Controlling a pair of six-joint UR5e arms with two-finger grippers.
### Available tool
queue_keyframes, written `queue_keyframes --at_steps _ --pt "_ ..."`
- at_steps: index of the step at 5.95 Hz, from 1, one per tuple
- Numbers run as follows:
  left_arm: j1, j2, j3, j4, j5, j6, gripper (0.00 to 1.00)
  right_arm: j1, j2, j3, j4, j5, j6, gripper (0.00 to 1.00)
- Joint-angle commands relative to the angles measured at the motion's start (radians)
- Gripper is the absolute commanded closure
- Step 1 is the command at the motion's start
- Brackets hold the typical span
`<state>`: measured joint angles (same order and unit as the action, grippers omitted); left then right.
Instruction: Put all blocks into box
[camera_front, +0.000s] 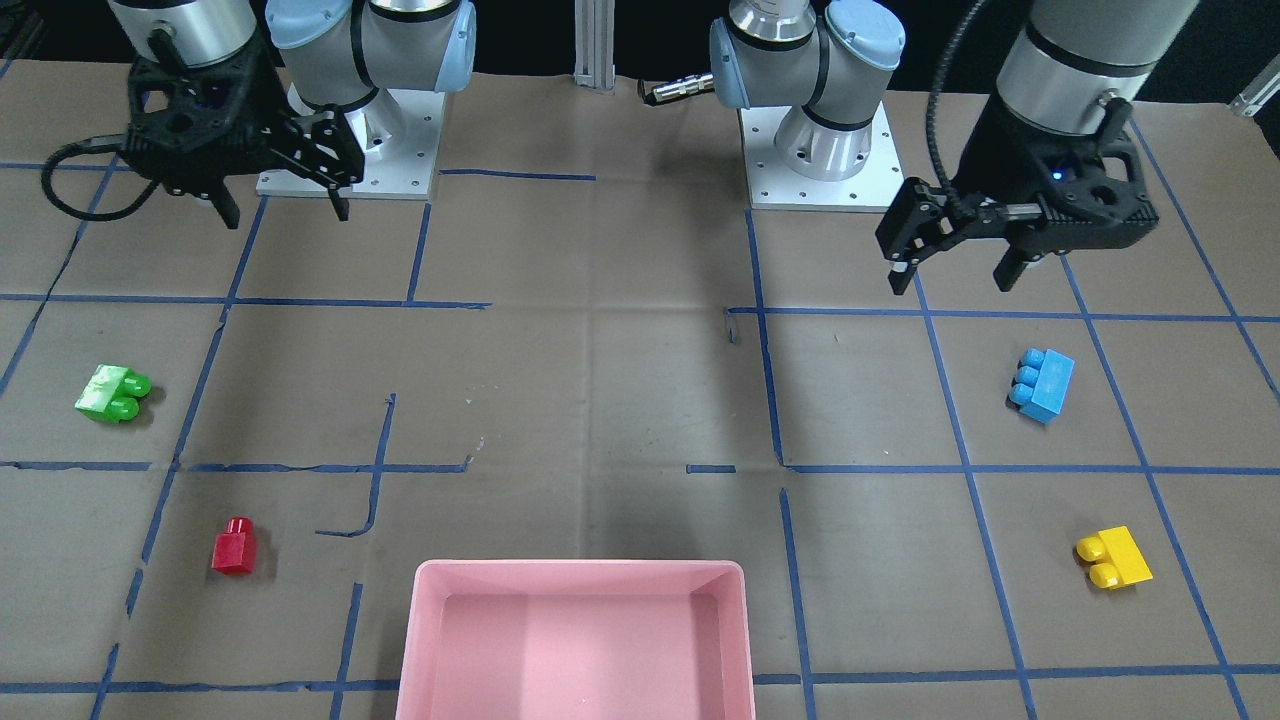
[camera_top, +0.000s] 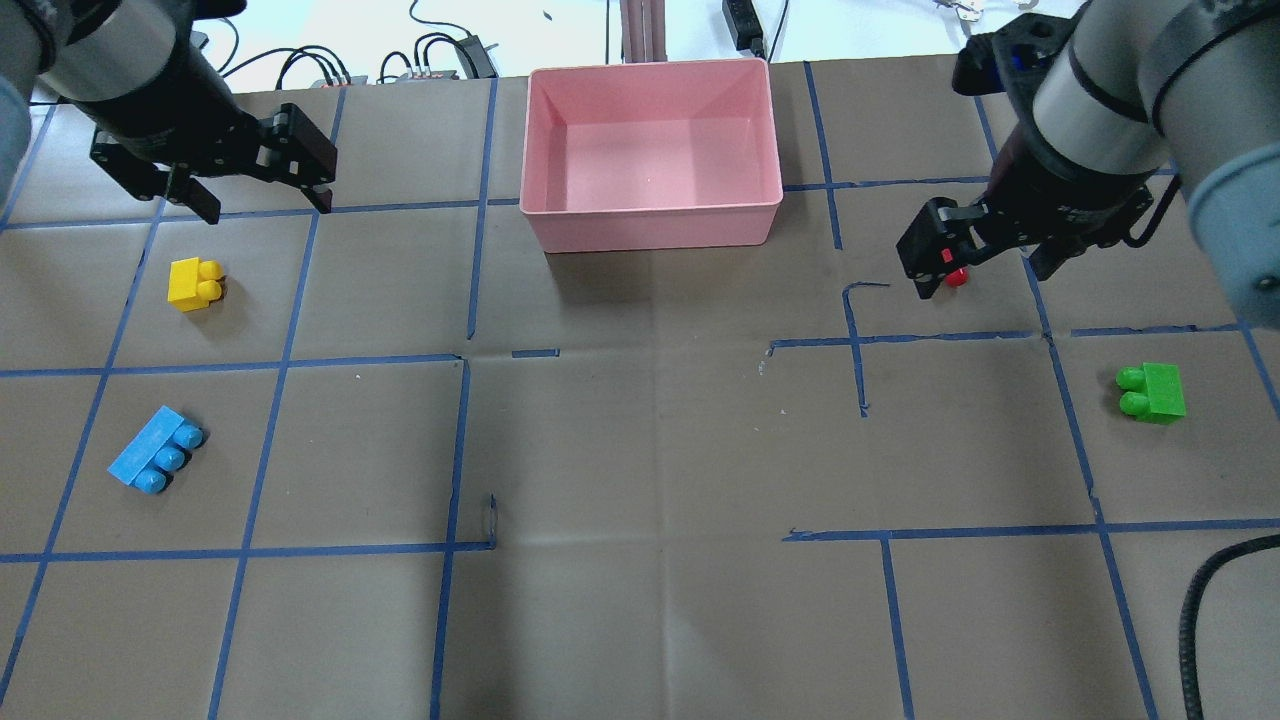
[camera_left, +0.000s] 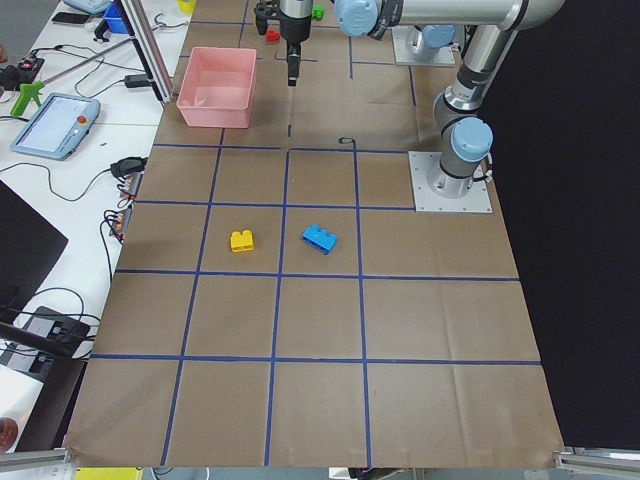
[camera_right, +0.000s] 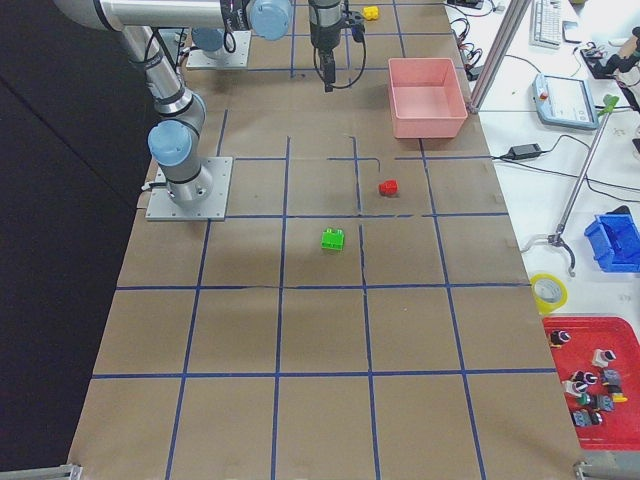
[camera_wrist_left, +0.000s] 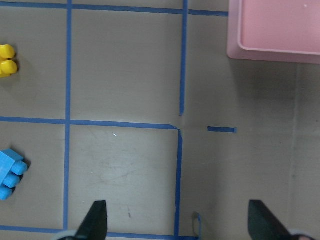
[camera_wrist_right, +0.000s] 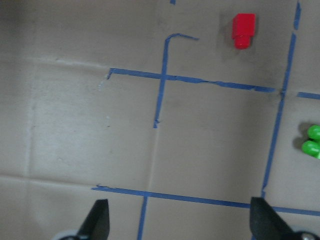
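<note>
The pink box (camera_top: 650, 215) stands at the table's far middle edge with nothing in it. On my left lie the yellow block (camera_top: 194, 283) and the light-blue block (camera_top: 156, 460). On my right lie the green block (camera_top: 1153, 391) and the red block (camera_top: 956, 277), which my right gripper partly hides from overhead. My left gripper (camera_top: 268, 210) is open and empty, held high over the table, inward of the yellow and blue blocks. My right gripper (camera_top: 990, 282) is open and empty, held high over bare table, away from the red block. The left wrist view shows the yellow block (camera_wrist_left: 7, 60), the blue block (camera_wrist_left: 10, 174) and the box corner (camera_wrist_left: 270, 50). The right wrist view shows the red block (camera_wrist_right: 243, 29) and the green block (camera_wrist_right: 313, 141).
Brown paper with a blue tape grid covers the table. Both arm bases (camera_front: 820, 150) stand at the robot's edge. A post (camera_top: 640, 30) rises behind the box. Benches with a tablet (camera_left: 55, 125) and cables lie beyond the far table edge.
</note>
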<state>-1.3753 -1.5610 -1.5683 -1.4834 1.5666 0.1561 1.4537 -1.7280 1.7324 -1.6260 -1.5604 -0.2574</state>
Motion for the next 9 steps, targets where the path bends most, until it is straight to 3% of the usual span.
queue_keyframes --at_steps 1,3,5,6,7,9 --pt "0.231 -0.008 -0.002 -0.001 0.0 0.376 0.0 -0.288 -0.01 0.028 -0.018 0.016 -0.334 0.0" --pt "0.362 -0.005 -0.021 -0.008 0.009 0.771 0.0 -0.476 0.01 0.09 -0.096 0.092 -0.365 0.0" --pt "0.509 0.001 -0.111 0.0 -0.008 1.107 0.0 -0.495 0.123 0.153 -0.349 0.114 -0.39 0.0" --pt "0.539 -0.011 -0.163 0.011 -0.008 1.179 0.0 -0.495 0.212 0.177 -0.36 0.146 -0.396 0.0" --pt "0.539 -0.017 -0.226 0.076 -0.014 1.157 0.0 -0.501 0.27 0.191 -0.447 0.14 -0.399 0.01" --pt "0.538 -0.051 -0.419 0.367 -0.05 1.079 0.0 -0.545 0.347 0.271 -0.575 0.123 -0.398 0.01"
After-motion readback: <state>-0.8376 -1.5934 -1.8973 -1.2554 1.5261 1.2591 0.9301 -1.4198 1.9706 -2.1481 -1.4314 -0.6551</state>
